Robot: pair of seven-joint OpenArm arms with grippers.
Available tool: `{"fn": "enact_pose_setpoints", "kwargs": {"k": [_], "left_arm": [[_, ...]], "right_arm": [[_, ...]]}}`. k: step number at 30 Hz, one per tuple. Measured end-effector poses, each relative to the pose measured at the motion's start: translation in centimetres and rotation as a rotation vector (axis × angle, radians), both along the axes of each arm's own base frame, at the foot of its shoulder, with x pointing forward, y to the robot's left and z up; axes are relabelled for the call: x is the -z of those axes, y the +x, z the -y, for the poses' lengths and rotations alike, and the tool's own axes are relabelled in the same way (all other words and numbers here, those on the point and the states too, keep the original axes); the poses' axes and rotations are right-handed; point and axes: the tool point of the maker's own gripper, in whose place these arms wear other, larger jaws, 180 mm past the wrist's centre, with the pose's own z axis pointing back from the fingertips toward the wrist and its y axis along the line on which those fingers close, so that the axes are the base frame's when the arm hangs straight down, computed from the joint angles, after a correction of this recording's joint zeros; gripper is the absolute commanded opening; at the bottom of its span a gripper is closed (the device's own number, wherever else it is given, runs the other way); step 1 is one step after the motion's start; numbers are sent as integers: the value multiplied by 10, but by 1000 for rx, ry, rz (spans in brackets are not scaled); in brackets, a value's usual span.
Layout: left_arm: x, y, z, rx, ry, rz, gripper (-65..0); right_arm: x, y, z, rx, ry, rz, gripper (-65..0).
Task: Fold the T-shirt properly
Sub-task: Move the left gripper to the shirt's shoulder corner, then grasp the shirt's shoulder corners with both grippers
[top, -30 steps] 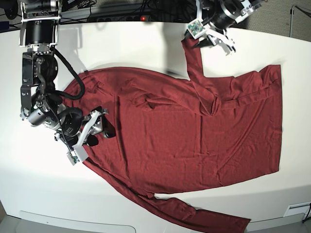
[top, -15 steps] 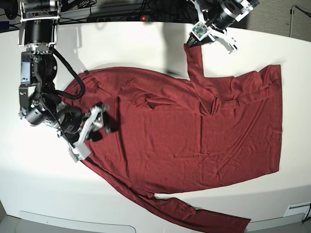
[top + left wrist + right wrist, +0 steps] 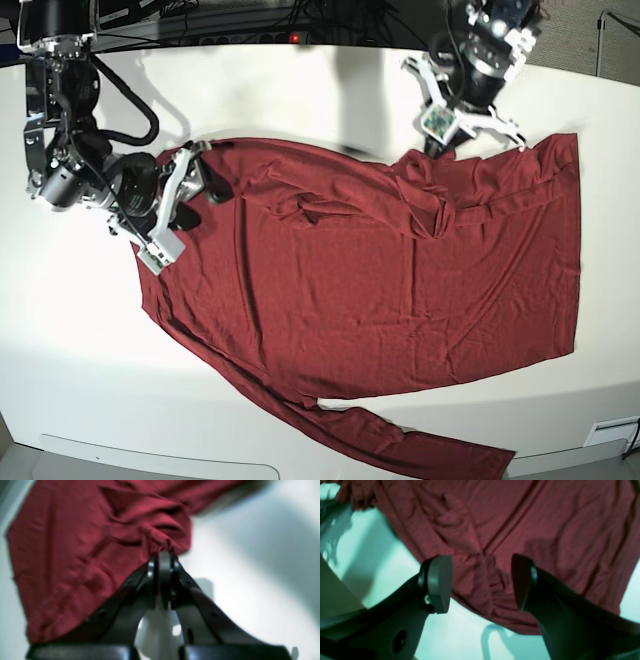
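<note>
1. Left wrist view: the left gripper (image 3: 163,555) is clenched, its jaws pressed together on a bunched end of the T-shirt (image 3: 75,555). The maroon cloth spreads away from the tips to the left and far side, creased and blurred. The white table (image 3: 250,580) lies bare to the right.

2. Right wrist view: the right gripper (image 3: 482,580) is released, jaws wide apart and grasping nothing. It hangs over a wrinkled edge of the T-shirt (image 3: 520,530); cloth shows between the pads. The table (image 3: 382,555) shows to the left and below.

3. Base view: the T-shirt (image 3: 380,280) lies spread over the middle of the table (image 3: 80,360), one sleeve trailing to the near edge. The left gripper (image 3: 437,148) pinches bunched cloth at the shirt's far right. The right gripper (image 3: 195,172) sits at the shirt's far-left corner.
</note>
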Motion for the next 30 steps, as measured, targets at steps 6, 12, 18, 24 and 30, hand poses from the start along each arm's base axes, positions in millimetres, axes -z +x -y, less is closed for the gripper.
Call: {"fn": "enact_pose_setpoints", "kwargs": {"k": [6,12,18,24,30], "left_arm": [[-27,31,-34,-191,41,128,-650],[-64,46,-66,-332,44,206,-650],[-92,56,-113,-467,81,262,-650],[-87,46,-140,-519,127,225,-650],[-80,29,-158,-556,163,190,-650]], "right_arm": [[10,-12,7,-9,-43,-56,-284],[14,-22,42,-20,-156,-91,-284],[20,-41,72,-37,-253,-144,-284],[21,-43,77,-38,-276,-152,-284],[21,-45,76,-41,-268,-163,-284]]}}
